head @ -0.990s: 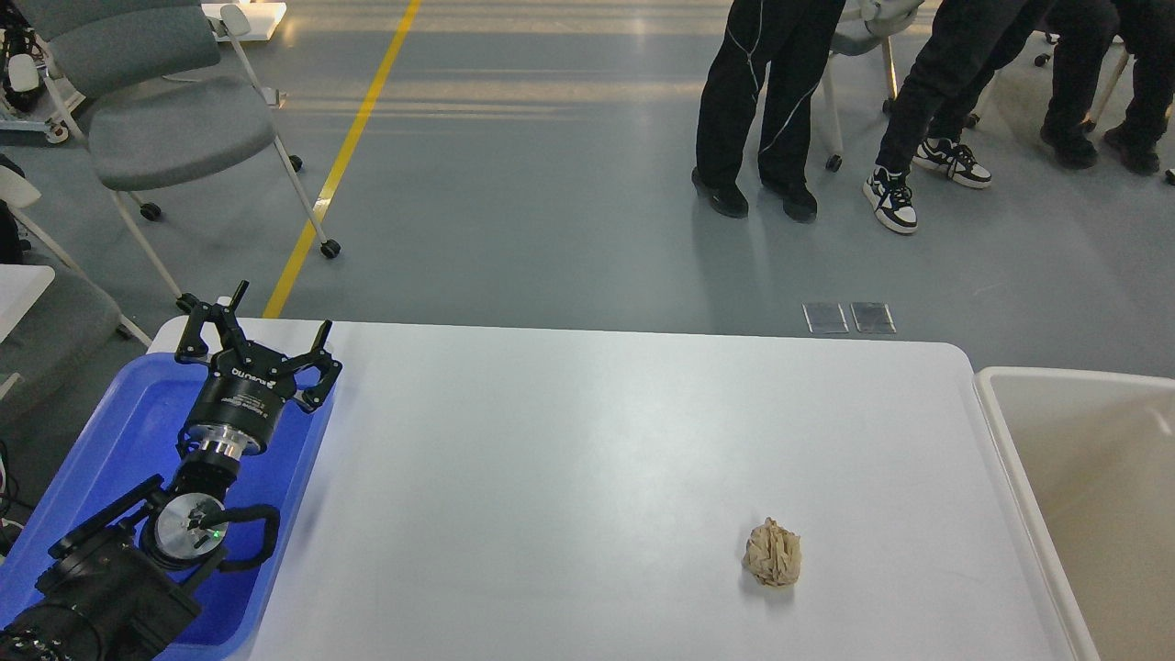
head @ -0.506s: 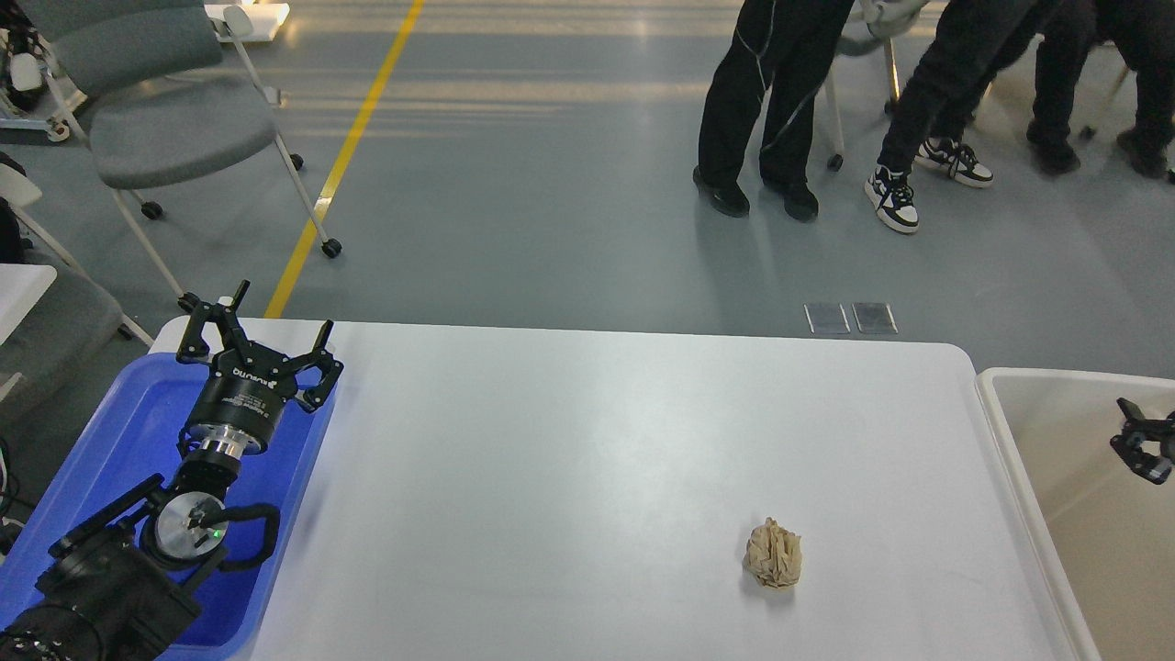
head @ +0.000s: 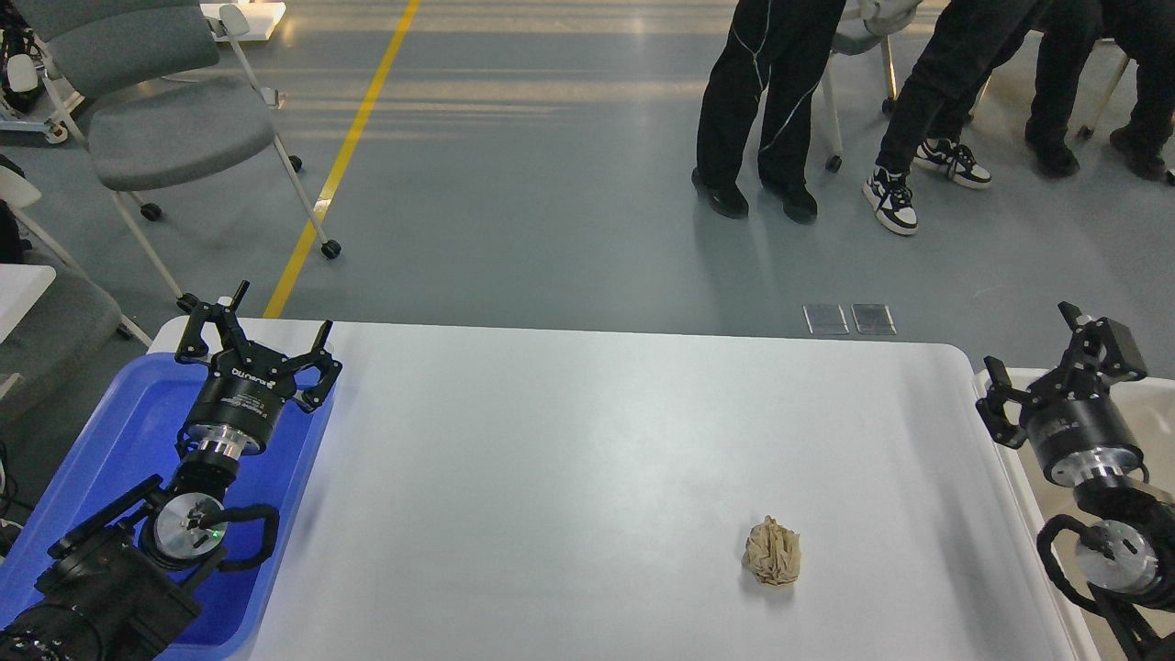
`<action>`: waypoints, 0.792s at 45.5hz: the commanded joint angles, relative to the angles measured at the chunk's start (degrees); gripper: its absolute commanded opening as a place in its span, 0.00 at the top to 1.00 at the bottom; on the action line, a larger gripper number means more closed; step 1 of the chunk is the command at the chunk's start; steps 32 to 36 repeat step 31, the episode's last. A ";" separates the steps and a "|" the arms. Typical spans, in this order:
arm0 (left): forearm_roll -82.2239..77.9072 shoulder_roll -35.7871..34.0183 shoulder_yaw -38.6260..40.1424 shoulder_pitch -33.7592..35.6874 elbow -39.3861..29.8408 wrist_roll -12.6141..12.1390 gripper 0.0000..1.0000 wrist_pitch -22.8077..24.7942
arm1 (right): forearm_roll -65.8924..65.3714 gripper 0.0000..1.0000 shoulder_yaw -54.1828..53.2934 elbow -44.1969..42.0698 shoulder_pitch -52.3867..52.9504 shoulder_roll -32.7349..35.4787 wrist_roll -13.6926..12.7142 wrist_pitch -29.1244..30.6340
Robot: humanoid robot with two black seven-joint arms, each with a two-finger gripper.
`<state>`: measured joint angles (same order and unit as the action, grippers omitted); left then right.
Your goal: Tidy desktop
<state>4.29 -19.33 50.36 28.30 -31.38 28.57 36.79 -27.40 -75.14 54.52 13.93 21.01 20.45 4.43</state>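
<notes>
The desktop (head: 587, 441) is a wide white tabletop with rounded corners. A crumpled beige paper ball (head: 772, 551) lies on it at the front right. My left gripper (head: 262, 332) is open and empty, held over the far end of the blue tray (head: 138, 413) at the table's left. My right gripper (head: 1033, 353) is open and empty, held over the far-left edge of the beige bin (head: 1138, 404) at the table's right, well to the right of and beyond the paper ball.
Grey rolling chairs (head: 156, 119) stand on the floor beyond the left corner. Several people's legs (head: 762, 110) are on the floor beyond the table's far right. A yellow floor line (head: 340, 165) runs away on the left.
My right arm has come into view from the right and risen over the bin's left edge. The left arm and the paper ball have not moved.
</notes>
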 commanded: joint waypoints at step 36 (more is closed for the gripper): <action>-0.07 0.00 0.00 0.00 0.00 0.00 0.00 0.04 | -1.96 0.00 3.25 -5.83 4.96 -10.20 2.75 -0.21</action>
